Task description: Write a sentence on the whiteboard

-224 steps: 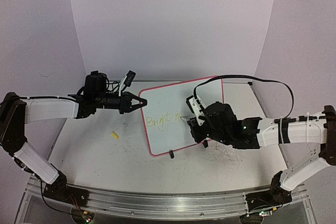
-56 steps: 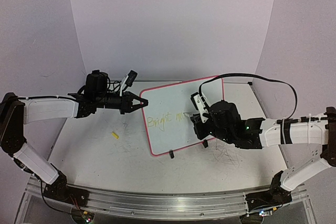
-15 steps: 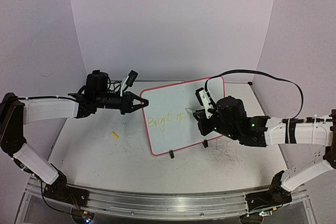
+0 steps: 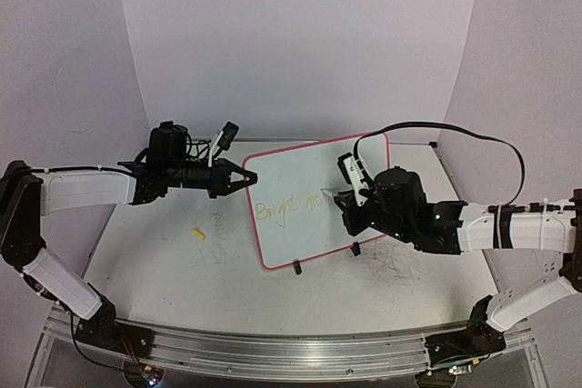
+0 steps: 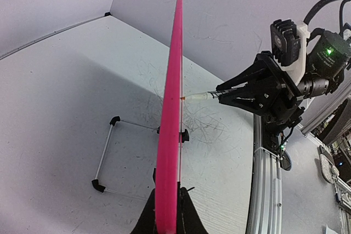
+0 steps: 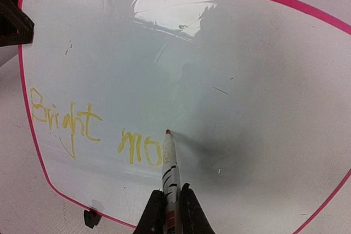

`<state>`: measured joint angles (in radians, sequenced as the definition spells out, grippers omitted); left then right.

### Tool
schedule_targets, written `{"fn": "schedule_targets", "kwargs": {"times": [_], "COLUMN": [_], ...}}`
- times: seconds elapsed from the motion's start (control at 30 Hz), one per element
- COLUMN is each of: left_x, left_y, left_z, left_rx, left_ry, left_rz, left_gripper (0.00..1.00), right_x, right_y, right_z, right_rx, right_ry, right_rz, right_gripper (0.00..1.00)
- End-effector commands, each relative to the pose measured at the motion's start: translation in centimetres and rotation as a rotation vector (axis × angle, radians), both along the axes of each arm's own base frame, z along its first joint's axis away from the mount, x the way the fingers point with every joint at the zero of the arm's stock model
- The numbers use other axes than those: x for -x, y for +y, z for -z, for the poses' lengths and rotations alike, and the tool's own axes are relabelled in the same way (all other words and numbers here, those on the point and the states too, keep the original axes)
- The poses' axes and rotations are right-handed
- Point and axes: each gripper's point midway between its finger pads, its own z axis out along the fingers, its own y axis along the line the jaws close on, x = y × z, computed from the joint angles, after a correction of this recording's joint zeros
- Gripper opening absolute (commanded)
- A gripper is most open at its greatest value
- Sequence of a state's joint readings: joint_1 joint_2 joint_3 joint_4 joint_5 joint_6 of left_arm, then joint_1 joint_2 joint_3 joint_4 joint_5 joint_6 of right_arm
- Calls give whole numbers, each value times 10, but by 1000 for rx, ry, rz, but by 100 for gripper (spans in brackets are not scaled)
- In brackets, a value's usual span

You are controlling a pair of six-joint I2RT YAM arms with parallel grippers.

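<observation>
**Marker tip advanced rightward: the thin yellow handwritten sentence (image 6: 90, 126) now reads "Bright mo".**
The text sits low on the left half of the flat white, pink-rimmed whiteboard (image 6: 219, 69), which stands mid-way across the scuffed grey-white table (image 4: 182, 261). The right gripper (image 6: 170, 209) is clamped on a white marker pen (image 6: 170, 168), whose tip touches the board just past the "o". The left gripper (image 5: 167, 215) pinches the board's left rim.

Top cam looking down from high and behind, wrist cams hugging the whiteboard (image 4: 300, 174), left edge-on, right face-on.
</observation>
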<state>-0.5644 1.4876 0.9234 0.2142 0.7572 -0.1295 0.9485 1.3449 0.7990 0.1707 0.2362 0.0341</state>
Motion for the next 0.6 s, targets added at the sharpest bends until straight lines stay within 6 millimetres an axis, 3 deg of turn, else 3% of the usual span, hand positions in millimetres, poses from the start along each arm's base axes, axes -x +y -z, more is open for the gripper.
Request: {"fn": "schedule_targets", "kwargs": {"times": [0.0, 0.57], "left_x": [-6, -5], "left_y": [4, 3], "left_z": [22, 22], "left_rx": [-95, -94], "left_ry": [-64, -63], "left_rz": [-20, -17], "left_gripper": [0, 0], "right_x": [3, -1], "right_y": [0, -3], "right_z": [1, -4], "right_rx": [-4, -5], "right_ry": [-2, -23], "right_rz": [-15, 13], "right_gripper": [0, 0]}}
